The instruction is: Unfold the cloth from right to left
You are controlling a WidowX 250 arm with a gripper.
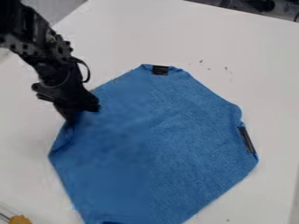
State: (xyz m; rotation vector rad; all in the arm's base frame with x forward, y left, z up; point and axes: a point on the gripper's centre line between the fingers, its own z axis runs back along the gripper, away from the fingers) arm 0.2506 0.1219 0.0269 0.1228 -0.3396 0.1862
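The blue cloth (181, 127) lies spread on the white surface, with a black patch at its top edge and a black strip at its right edge. Its left edge looks bunched or folded near the gripper. My gripper (79, 116) is at the cloth's upper left edge, pointing down, with its tip against the fabric. Whether any fabric is held cannot be made out.
The white table (234, 52) extends around the cloth. Small dark specks lie above the cloth, right of its top patch. An orange-yellow object (20, 219) sits at the bottom left corner. Dark items stand beyond the table's far edge at the top right.
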